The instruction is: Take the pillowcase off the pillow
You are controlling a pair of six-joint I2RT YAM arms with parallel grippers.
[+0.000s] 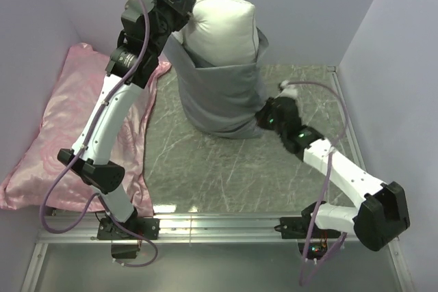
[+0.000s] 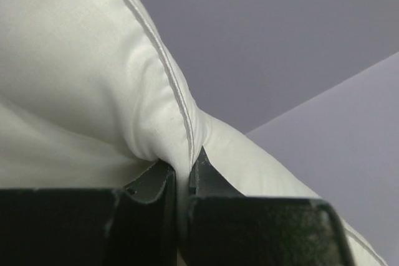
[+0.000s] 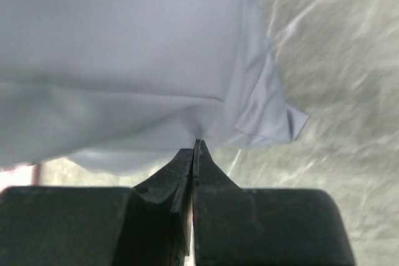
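You had the white pillow (image 1: 222,25) standing half out of the grey pillowcase (image 1: 219,97) on the table (image 1: 205,169), your left gripper (image 1: 180,6) pinching the pillow's upper seam and your right gripper (image 1: 263,118) clamped on the pillowcase's lower edge.

- top view bright, even, diffuse light; soft shadow under pillowcase (image 1: 219,100); sharp
- wrist views: close foreground dark and out of focus; pillow (image 2: 75,60) near blown-out white; table (image 3: 336,60) streaks slightly blurred
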